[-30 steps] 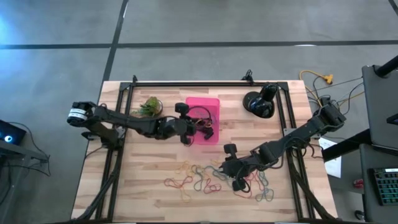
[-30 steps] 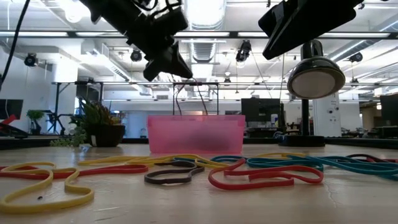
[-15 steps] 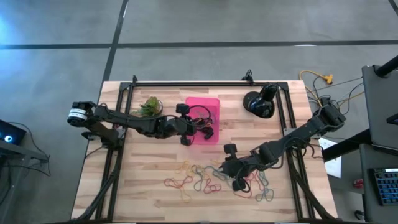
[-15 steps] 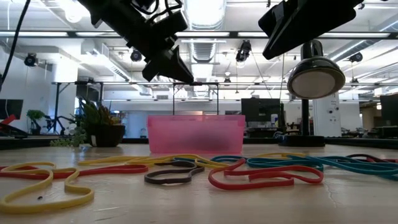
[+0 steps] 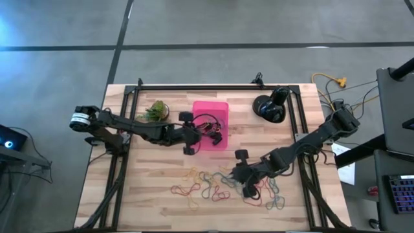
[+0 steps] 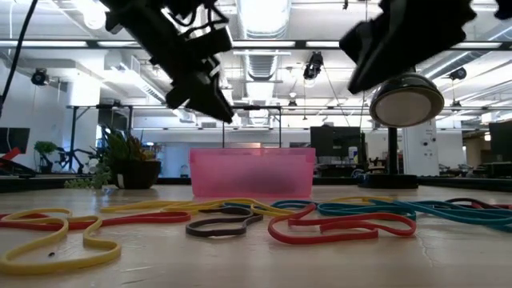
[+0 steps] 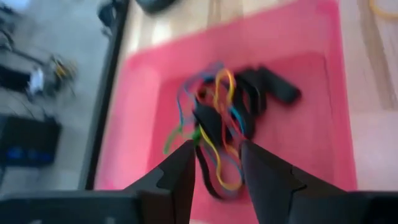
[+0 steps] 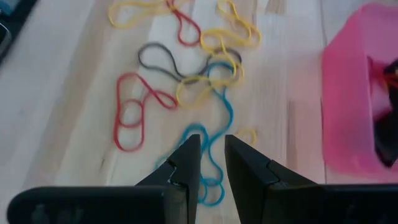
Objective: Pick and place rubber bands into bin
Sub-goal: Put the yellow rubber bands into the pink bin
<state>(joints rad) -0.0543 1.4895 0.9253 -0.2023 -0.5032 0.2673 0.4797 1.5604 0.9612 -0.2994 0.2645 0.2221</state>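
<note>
Lowered over the bin (image 5: 211,110), left tool (image 5: 195,131) gapes empty beside its rubber bands (image 7: 217,118).

The bin (image 5: 211,110) is bright pink; the rubber bands (image 8: 186,87) (scattered) are red, yellow, teal and dark grey.

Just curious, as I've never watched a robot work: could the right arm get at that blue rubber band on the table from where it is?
Probably yes. The right gripper hangs nearly closed just above the blue rubber band, and nothing lies between them.
</note>
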